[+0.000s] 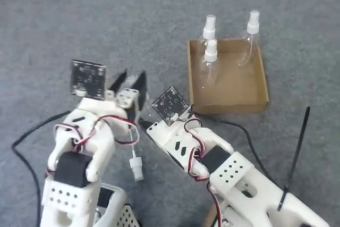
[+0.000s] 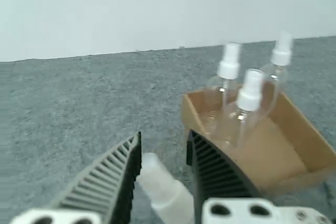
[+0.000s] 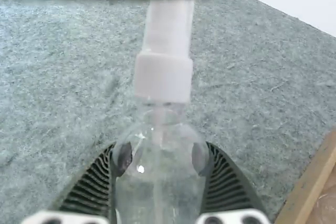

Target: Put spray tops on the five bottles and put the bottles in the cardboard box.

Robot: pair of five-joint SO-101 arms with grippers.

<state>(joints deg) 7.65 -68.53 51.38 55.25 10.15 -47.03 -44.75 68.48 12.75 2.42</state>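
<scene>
My right gripper is shut on a clear bottle, its fingers on either side of the body. The bottle's white spray top points away from it and sits between the fingers of my left gripper, which is part open. The cardboard box stands to the right of both grippers. Three bottles with spray tops stand upright inside it.
A white spray piece lies on the grey mat between the two arm bases; I cannot tell whether a bottle is attached. A black cable loops at the left. A thin black strip sticks up at the right.
</scene>
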